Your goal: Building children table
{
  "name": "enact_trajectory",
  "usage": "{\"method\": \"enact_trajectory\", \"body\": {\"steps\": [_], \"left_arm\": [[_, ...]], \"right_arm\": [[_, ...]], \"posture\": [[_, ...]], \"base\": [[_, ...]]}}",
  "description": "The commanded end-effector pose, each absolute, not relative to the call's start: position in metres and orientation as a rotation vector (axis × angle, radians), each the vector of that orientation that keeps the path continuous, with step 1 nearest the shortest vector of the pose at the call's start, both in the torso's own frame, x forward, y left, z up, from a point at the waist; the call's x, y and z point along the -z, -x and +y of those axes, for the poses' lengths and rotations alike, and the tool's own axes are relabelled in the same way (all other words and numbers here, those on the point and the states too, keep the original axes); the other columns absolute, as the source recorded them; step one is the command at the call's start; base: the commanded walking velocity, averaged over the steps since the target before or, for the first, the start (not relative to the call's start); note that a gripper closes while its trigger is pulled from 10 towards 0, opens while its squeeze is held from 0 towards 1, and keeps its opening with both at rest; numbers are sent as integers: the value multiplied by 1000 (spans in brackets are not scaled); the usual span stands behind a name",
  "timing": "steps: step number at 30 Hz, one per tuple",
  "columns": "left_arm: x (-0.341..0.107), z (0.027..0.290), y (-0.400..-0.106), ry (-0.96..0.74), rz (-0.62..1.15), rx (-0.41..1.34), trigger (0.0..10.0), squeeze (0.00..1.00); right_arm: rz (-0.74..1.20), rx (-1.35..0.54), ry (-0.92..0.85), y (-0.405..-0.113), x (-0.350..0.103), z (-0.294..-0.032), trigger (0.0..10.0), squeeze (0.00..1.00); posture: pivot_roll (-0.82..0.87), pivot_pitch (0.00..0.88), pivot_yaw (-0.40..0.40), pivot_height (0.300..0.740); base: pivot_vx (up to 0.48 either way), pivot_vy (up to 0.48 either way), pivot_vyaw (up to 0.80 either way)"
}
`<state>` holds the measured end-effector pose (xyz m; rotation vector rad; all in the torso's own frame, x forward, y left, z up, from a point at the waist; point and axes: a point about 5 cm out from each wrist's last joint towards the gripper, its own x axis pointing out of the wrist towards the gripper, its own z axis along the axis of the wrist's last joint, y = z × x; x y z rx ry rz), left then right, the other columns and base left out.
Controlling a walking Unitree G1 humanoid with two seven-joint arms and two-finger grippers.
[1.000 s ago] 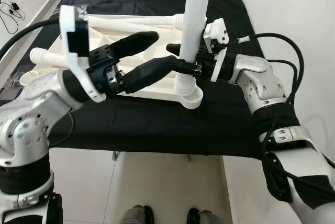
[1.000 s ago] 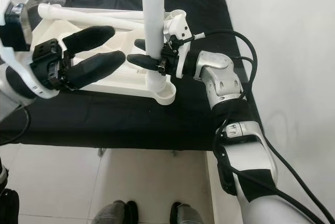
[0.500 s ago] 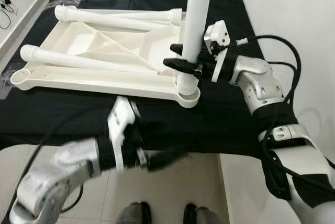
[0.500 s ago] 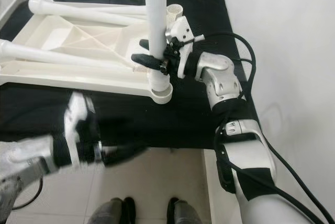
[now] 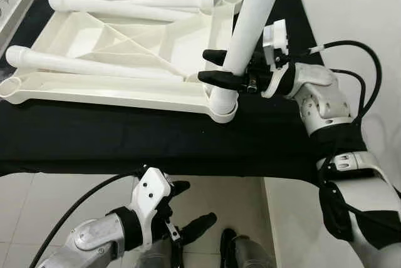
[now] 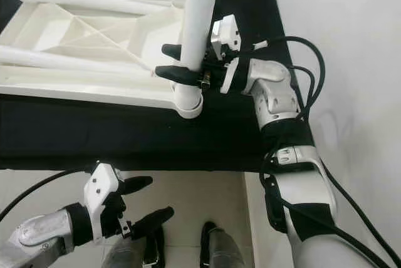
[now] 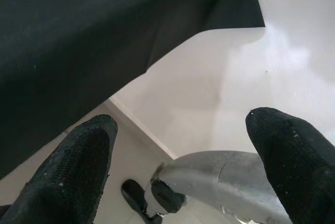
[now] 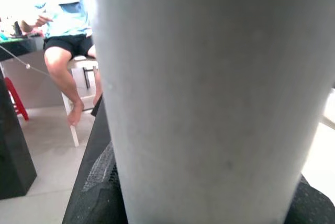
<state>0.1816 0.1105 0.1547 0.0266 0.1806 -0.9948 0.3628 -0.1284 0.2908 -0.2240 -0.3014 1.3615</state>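
An upturned white children's tabletop (image 5: 94,89) lies on a black-covered table (image 5: 125,143). Three white legs (image 5: 94,67) (image 5: 125,2) lie across its underside. A fourth leg (image 5: 250,24) stands in the near right corner socket (image 5: 223,110), leaning slightly to the right. My right gripper (image 5: 210,66) is shut on this leg just above the socket; in the right wrist view the leg (image 8: 209,88) is close between the fingers. My left gripper (image 5: 194,205) hangs open below the table's front edge, holding nothing, its fingers (image 7: 68,171) wide apart.
A white wall (image 5: 351,5) runs close along the table's right side. Pale floor tiles (image 5: 62,199) and my feet (image 5: 244,255) lie below the front edge. A person (image 8: 63,30) sits on a stool beyond the table.
My left arm swung down from over the tabletop to below the table's front edge, still open. The right gripper keeps its hold and the upright leg now leans a little right.
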Motion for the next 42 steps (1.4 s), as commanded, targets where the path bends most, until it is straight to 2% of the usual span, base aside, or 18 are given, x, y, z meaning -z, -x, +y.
{"method": "enact_trajectory", "body": {"steps": [1,8,14,18,27,33,42], "left_arm": [[-153,109,-174,-50,188,1000,10000,0],[-155,107,-165,-49,183,1005,10000,0],[-154,105,-161,-41,164,995,10000,0],[-155,100,-160,-20,152,991,10000,0],[-156,97,-160,-11,136,979,10000,0],[-156,95,-162,-1,123,972,10000,0],[-155,94,-164,-2,121,971,10000,0]], "right_arm": [[-186,-1411,207,-364,-268,-125,10000,0],[-146,-1500,226,-364,-270,-118,10000,0],[-54,-1664,333,-358,-278,-109,10000,0],[-5,-1778,469,-350,-287,-87,10000,0],[-5,-1820,501,-351,-294,-61,10000,0],[-46,-1679,340,-364,-304,-55,10000,0],[-68,-1466,315,-373,-288,-67,10000,0]], "posture": [[147,418,48,740],[155,445,43,740],[138,460,28,740],[115,468,3,740],[99,469,-19,740],[85,467,-33,740],[88,458,-21,740]], "base": [[0,0,0],[0,0,0],[0,0,0],[0,0,0],[0,0,0],[0,0,0],[0,0,0]]}}
